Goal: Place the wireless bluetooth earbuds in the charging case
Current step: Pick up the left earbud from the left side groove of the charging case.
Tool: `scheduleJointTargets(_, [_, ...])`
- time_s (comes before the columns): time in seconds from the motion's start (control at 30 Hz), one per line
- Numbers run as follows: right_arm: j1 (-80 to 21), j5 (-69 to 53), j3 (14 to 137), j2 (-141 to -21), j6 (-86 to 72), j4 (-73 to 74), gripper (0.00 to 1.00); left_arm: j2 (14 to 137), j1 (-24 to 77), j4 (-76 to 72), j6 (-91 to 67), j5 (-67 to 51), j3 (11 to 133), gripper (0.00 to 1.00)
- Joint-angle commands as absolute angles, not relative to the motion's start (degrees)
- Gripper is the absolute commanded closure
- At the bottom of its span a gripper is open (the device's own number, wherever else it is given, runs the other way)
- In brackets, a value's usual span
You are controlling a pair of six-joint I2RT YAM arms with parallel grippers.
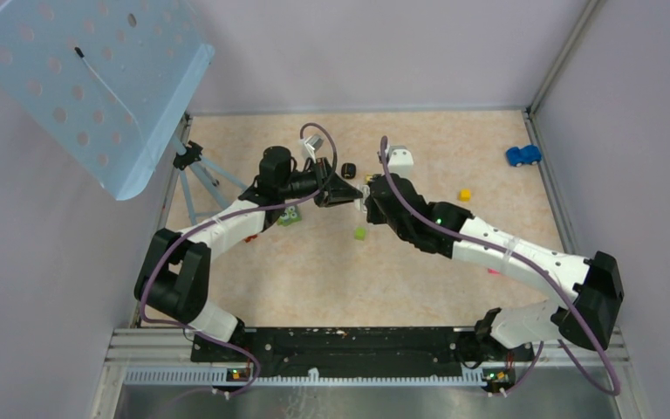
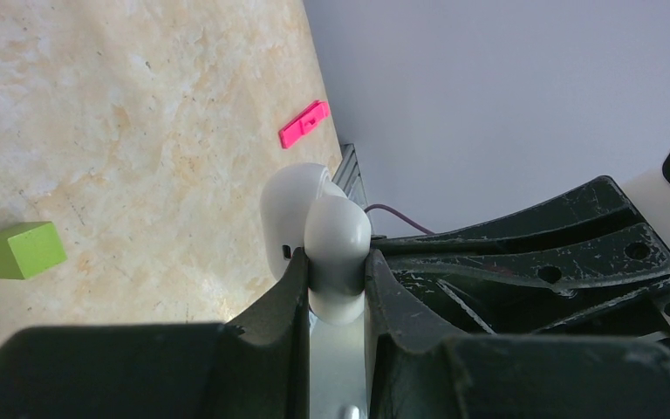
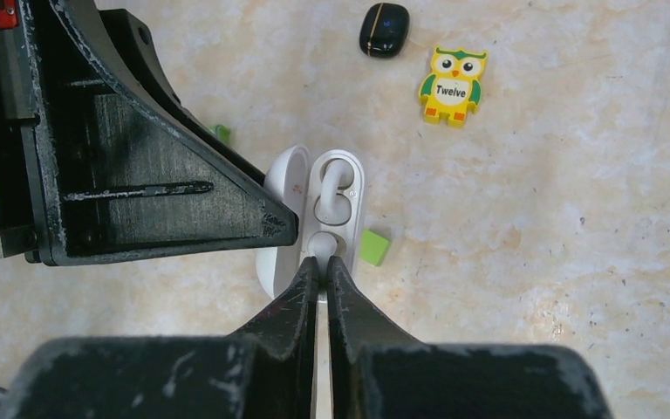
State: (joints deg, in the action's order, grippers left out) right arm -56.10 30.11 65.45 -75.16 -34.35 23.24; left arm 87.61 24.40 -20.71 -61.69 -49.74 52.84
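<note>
The white charging case (image 3: 340, 166) hangs above the table with its lid (image 3: 284, 179) swung open, and my left gripper (image 2: 336, 262) is shut on its body (image 2: 338, 229). One white earbud (image 3: 331, 190) lies seated in the case's far socket. My right gripper (image 3: 323, 262) is shut, its tips right over the near socket, where a round white form (image 3: 321, 246) shows. Whether that form is the second earbud I cannot tell. In the top view both grippers (image 1: 355, 194) (image 1: 368, 203) meet over the middle of the table.
Below lie a green cube (image 3: 373, 247), a yellow owl tile (image 3: 452, 85) and a black oval pod (image 3: 384, 29). A pink piece (image 2: 304, 124) lies near the table's edge. Farther off are a yellow cube (image 1: 464, 195) and a blue toy car (image 1: 523, 155).
</note>
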Motion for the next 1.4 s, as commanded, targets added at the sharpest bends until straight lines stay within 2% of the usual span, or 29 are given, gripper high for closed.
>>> scheduleJointTargets(0.0, [-56.5, 32.5, 67.8, -75.9, -36.2, 25.6, 1.0, 84.8, 24.5, -22.6, -61.2, -49.9, 54.9, 1.0])
scheduleJointTargets(0.43, [-56.6, 35.2, 67.1, -74.5, -39.6, 25.9, 1.0, 85.3, 24.5, -22.2, -61.4, -49.7, 55.4, 1.0])
scheduleJointTargets(1.0, [-56.9, 31.9, 65.9, -74.4, -37.9, 22.0, 1.0, 85.2, 24.5, -22.7, -61.3, -50.1, 55.3, 1.0])
scheduleJointTargets(1.37, [-58.7, 35.4, 67.3, -75.7, -36.5, 23.8, 1.0, 85.1, 24.5, -22.6, -61.1, -49.9, 55.2, 1.0])
